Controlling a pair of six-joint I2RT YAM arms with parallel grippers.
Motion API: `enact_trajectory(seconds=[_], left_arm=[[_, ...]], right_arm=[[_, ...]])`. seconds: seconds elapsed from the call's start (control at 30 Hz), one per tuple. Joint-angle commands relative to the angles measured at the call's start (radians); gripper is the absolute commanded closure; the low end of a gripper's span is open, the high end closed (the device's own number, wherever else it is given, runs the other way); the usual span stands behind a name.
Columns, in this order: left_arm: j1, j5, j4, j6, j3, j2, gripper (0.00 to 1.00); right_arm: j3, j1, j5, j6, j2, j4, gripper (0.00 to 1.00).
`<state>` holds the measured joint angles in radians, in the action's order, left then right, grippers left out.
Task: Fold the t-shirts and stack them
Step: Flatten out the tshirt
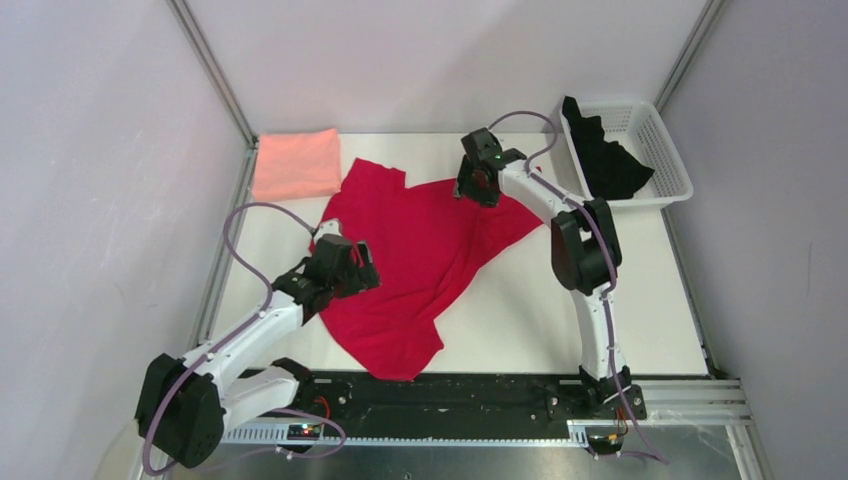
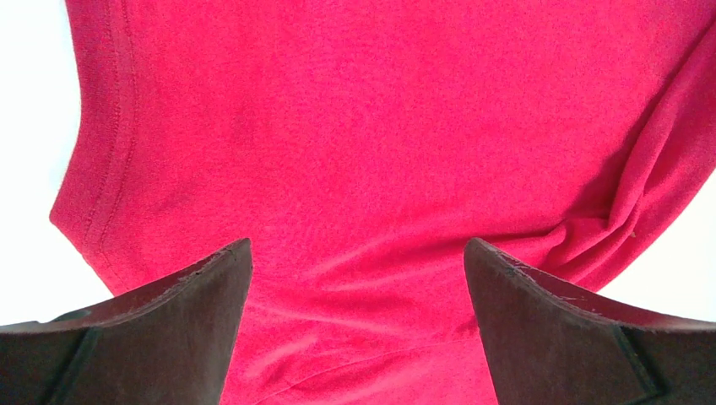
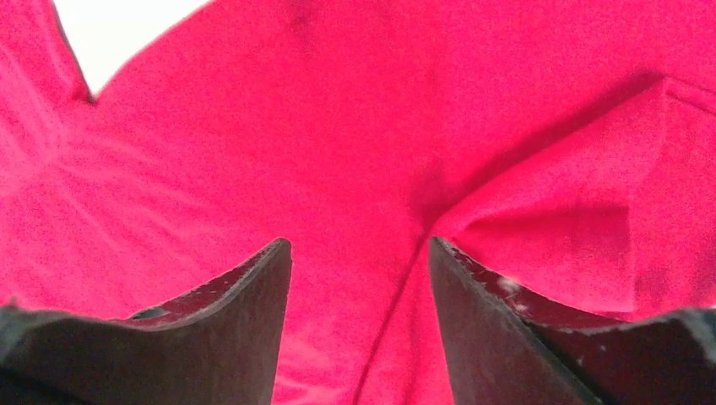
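The red t-shirt (image 1: 420,270) lay unfolded and askew across the middle of the bench (image 1: 560,310). One end reached toward the far edge and another came almost to the near edge, with a flap doubled over on the side facing the right edge. The left gripper (image 2: 359,253) was held spread wide over the cloth beside a stitched hem. The right gripper (image 3: 361,249) was also parted, with nothing pinched, above a crease near the far edge.

The step in hand was judged to be flattening the shirt before any fold. It would be done best if two well-separated points on one edge were pinched through a single layer only, so that the doubled flap is drawn out rather than trapped. The cloth should be dragged low across the bench, not lifted.

The salmon-pink t-shirt (image 1: 296,163) sat folded at the far left corner. The black t-shirt (image 1: 608,160) was heaped in the white basket (image 1: 672,150) at the far right corner.

The bench top was white, smooth and matte. Pale walls (image 1: 100,200) closed it in on three sides, with metal posts (image 1: 215,70) at the far corners.
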<state>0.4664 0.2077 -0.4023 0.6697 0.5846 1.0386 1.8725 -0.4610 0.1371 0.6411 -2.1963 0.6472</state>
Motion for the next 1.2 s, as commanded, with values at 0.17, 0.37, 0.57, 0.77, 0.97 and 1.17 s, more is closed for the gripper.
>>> enact_trajectory(seconds=[0.17,0.37,0.57,0.77,0.97,1.17], left_arm=[[-0.015,0.008,0.064,-0.010,0.001,0.069,0.00],[-0.022,-0.017,0.119,-0.006,0.002,0.149,0.00],[-0.031,-0.032,0.143,0.002,0.005,0.202,0.00],[-0.047,-0.034,0.150,0.002,-0.005,0.215,0.00],[-0.058,-0.042,0.152,0.001,-0.013,0.217,0.00],[-0.066,-0.043,0.153,0.001,-0.017,0.215,0.00]], right_arm=[[-0.416,0.024,-0.013,-0.151,0.373,-0.214,0.27],[-0.562,0.166,-0.280,-0.267,0.381,-0.268,0.30],[-0.560,0.209,-0.381,-0.252,0.331,-0.354,0.39],[-0.530,0.228,-0.398,-0.249,0.271,-0.382,0.42],[-0.507,0.232,-0.403,-0.229,0.225,-0.368,0.44],[-0.498,0.217,-0.423,-0.214,0.204,-0.395,0.50]])
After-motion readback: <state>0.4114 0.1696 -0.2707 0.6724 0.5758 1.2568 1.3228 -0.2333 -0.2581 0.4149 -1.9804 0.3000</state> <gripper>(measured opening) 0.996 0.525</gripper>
